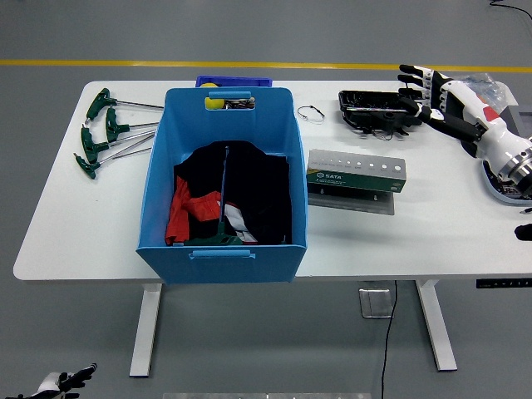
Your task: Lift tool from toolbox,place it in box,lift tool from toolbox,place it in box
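Observation:
The blue box point(223, 264) stands left of centre on the table, with black and red cloth inside. A green T-handle tool point(221, 218) lies on that cloth. More green T-handle keys point(100, 133) lie on the table left of the box. The grey-green toolbox point(356, 176) sits shut to the right of the box. My right hand point(426, 93) hovers at the far right, fingers spread and empty, at the right end of a black tray point(374, 110). Far below table level, at the bottom left corner, my left hand point(65, 381) hangs with its fingers spread.
A small blue bin with a yellow object point(214, 101) stands behind the box. A thin wire loop point(312, 113) lies between box and tray. A clear plastic bag point(475, 86) and a grey device point(519, 120) sit at the far right.

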